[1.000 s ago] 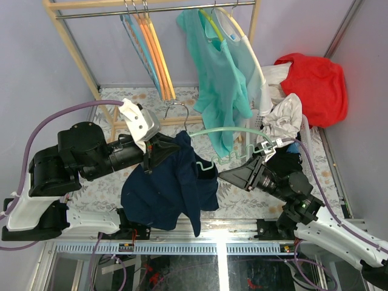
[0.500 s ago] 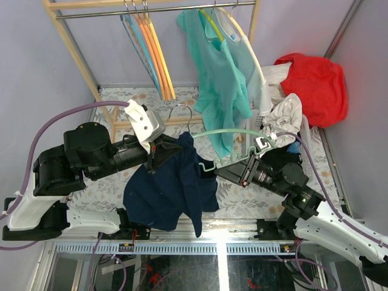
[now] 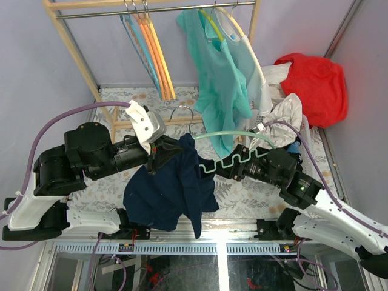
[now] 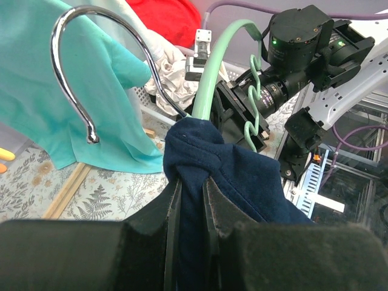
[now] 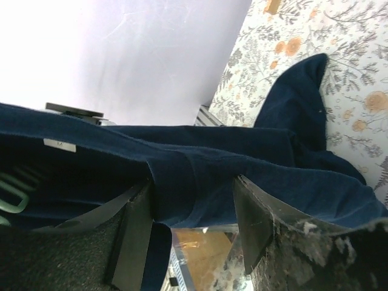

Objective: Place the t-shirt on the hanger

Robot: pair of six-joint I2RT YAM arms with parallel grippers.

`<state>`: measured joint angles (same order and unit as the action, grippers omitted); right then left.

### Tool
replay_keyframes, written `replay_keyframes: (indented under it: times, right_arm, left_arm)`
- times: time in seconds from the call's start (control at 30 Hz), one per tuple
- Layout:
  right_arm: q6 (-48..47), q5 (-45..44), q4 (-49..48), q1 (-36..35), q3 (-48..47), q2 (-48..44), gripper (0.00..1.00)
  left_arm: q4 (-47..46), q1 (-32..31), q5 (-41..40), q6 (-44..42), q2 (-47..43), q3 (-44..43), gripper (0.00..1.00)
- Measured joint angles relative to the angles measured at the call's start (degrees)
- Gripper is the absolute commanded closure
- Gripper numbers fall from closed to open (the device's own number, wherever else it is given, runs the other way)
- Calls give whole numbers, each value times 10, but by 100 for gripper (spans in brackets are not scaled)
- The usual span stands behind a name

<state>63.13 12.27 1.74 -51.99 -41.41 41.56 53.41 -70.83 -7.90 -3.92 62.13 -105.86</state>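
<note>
Left gripper [image 4: 193, 188] has its jaws nearly closed, pinching the soft navy t-shirt [image 4: 242, 182] bunched just above them at the neck of the hanger [image 4: 207, 79], steadying both. Smooth mint plastic and the curved silver hook [image 4: 59, 60] rise beyond. Right gripper [image 5: 191, 191] holds its jaws apart, 1 limp fold lying between them, seemingly unpinched, ready to draw cloth along.
</note>
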Motion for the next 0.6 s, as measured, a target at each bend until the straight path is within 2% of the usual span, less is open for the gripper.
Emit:
replay_keyframes:
  times: [0.07,0.3,0.6]
  right_arm:
    - [-17,-7,28,0,-20,10,50]
    - [-68,-24,93,0,-71,35,98]
    - [-92,-59,131,0,-71,6,100]
  left_arm:
    - [-3,0,0,0,0,2,100]
    - [-21,0,0,0,-3,16,100]
    - [-26,0,2,2,-31,48,100]
